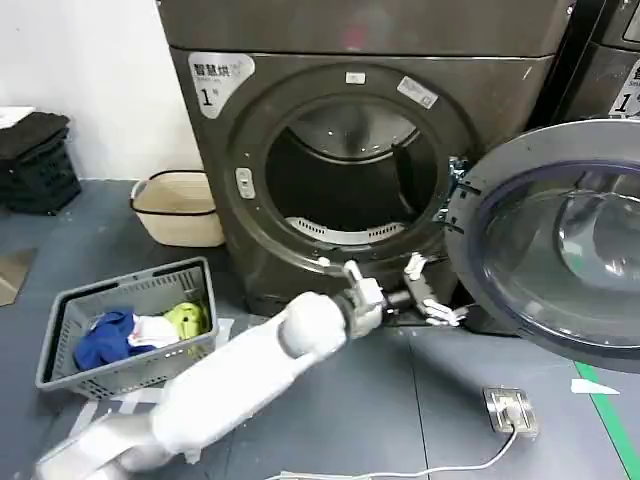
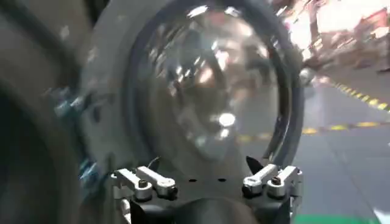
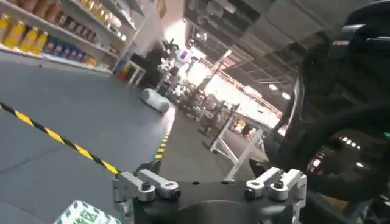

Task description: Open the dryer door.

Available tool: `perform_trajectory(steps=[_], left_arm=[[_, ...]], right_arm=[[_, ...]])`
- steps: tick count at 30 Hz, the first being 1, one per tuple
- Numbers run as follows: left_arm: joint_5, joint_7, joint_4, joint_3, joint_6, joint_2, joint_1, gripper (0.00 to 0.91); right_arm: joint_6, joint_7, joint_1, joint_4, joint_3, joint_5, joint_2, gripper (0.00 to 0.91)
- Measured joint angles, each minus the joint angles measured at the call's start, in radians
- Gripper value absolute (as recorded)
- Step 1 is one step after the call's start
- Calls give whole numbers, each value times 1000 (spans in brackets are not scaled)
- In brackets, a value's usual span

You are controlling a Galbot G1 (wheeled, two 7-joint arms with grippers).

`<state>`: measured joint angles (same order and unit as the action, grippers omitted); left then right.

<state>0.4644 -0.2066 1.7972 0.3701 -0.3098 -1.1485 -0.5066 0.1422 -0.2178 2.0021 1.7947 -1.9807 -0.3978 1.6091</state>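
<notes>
The door (image 1: 560,240) stood swung wide at the dryer's (image 1: 360,150) 3 o'clock. The left end effector (image 1: 415,285), fingers spread and gripping nothing, hung below the drum opening, just beside the door's hinge edge.

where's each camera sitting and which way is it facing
Head view: high on the robot, looking forward and down at the dryer, its dryer door swung open; left arm reaching, left pincer open.
Left wrist view: on the left wrist, facing the door's glass; own left pincer at frame edge.
Right wrist view: on the right wrist, facing across a shelved room; right pincer open.
Shared: head and left wrist views both show the door.
</notes>
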Motion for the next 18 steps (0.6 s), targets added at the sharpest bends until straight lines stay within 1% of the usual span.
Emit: perform_trajectory(steps=[4, 8, 10, 13, 18], left_arm=[[89, 98, 143, -108, -127, 94, -104, 907], [190, 208, 256, -261, -218, 163, -240, 907], [235, 255, 295, -336, -249, 193, -306, 907], [296, 321, 330, -445, -280, 236, -397, 907], [440, 457, 337, -610, -339, 297, -521, 907]], right_arm=[[1, 4, -8, 6, 10, 0, 0, 907], [5, 7, -16, 16, 28, 0, 0, 907], [5, 7, -20, 16, 36, 1, 0, 907], [6, 7, -22, 13, 48, 1, 0, 907], [8, 10, -24, 5, 68, 1, -1, 907]])
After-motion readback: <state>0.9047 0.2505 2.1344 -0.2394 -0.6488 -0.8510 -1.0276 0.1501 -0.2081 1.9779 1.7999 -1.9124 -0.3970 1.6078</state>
